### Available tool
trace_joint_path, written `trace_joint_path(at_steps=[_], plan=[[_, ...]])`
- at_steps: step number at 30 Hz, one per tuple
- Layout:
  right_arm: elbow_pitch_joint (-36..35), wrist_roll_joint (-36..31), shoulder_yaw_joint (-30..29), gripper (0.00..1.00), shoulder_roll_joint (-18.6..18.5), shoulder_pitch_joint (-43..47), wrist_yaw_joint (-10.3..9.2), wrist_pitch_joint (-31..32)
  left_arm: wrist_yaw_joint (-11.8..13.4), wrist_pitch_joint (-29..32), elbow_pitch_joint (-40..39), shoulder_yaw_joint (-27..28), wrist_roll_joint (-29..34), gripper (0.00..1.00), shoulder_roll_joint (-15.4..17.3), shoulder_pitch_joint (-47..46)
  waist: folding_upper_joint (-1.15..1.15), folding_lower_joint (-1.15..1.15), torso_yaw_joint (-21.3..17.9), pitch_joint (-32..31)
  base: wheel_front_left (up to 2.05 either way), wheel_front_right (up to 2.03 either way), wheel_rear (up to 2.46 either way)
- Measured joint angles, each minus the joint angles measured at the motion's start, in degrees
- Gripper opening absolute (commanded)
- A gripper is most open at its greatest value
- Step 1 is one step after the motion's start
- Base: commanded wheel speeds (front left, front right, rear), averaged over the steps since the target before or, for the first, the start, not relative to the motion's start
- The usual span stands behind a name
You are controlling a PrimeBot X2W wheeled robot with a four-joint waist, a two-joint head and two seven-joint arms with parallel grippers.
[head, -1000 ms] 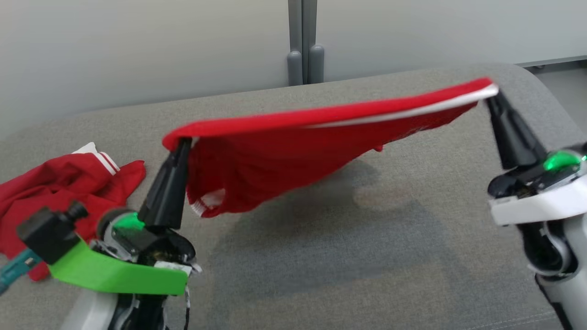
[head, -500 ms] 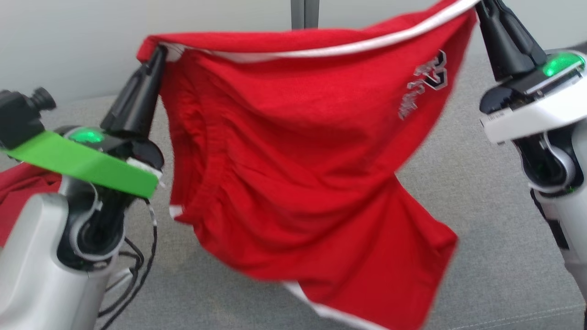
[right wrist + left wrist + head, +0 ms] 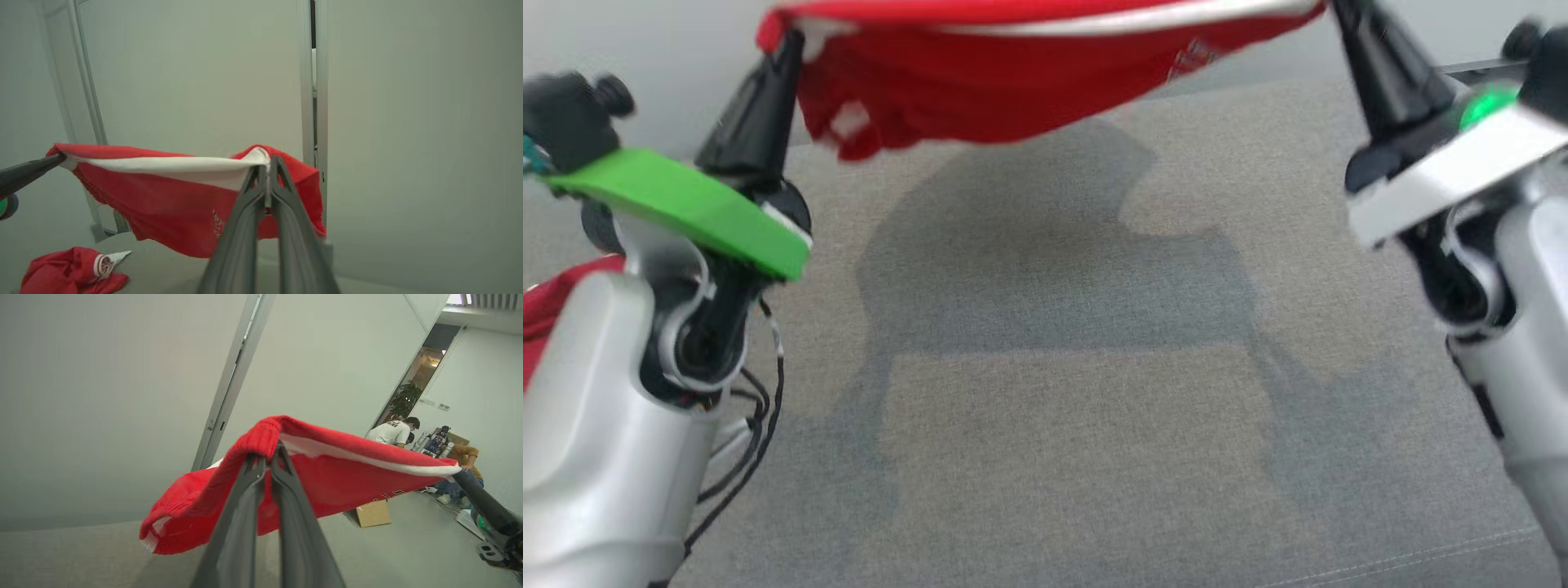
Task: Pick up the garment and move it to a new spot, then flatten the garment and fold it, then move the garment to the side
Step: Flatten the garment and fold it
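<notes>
Garment: the red knit garment with a white band [image 3: 1013,90] hangs stretched in the air between both grippers, above the grey fabric surface [image 3: 1054,425]. It is blurred, and the head view's frame cuts off its top edge.
Left gripper: the left gripper [image 3: 787,42] is clenched on a ribbed corner, with its tips buried in the fold.
Right gripper: the right gripper [image 3: 1342,15] pinches the opposite end at the band.
Lettering: the pale lettering [image 3: 216,222] is partly behind the right fingers and unreadable.
Other cloth: a crumpled red cloth [image 3: 73,271] lies on the surface, mostly hidden behind the left arm in the head view.
</notes>
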Motion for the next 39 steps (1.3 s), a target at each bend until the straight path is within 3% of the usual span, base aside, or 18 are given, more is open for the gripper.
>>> trace_joint_path(at_steps=[5, 9, 14, 22, 28, 39], plan=[[3.9, 2.8, 4.6, 0.0, 1.7, 13.7, 0.02, 1.4, -0.2, 0.5, 7.3, -5.4, 4.3, 0.0, 1.7, 8.4, 0.0, 0.0, -1.0, 1.4, 0.0, 0.0, 0.0], [5.6, 4.5, 8.2, 0.0, 4.1, 22.7, 0.03, 1.2, -1.4, -0.2, 9.8, -7.5, 3.7, 0.0, 0.2, 15.9, 0.0, 0.0, -2.3, 3.3, 0.0, 0.0, 0.0], [5.8, 4.4, 7.5, 0.0, 4.1, 23.3, 0.04, -2.1, -2.9, -3.6, 9.8, -5.7, 2.0, 0.0, -0.5, 17.5, 0.0, 0.0, -3.2, 4.7, 0.0, 0.0, 0.0], [5.8, 2.2, 5.8, 0.0, 0.5, 24.2, 0.54, -6.9, -5.3, -9.5, 9.2, -5.4, 2.2, 0.0, -0.4, 24.2, 0.0, 0.0, -1.9, 4.1, 0.0, 0.0, 0.0], [5.9, 1.0, 7.1, 0.0, -2.6, 28.9, 0.55, -6.8, -5.8, -12.7, 7.6, -6.2, 3.0, 0.0, -0.5, 29.4, 0.0, 0.0, 0.5, 1.9, 0.0, 0.0, 0.0], [5.6, 1.4, 11.5, 0.0, -3.2, 36.1, 0.55, -4.2, -5.7, -13.4, 6.9, -8.3, 4.0, 0.0, 1.4, 39.7, 0.0, 0.0, 4.1, -1.7, 0.0, 0.0, 0.0]])
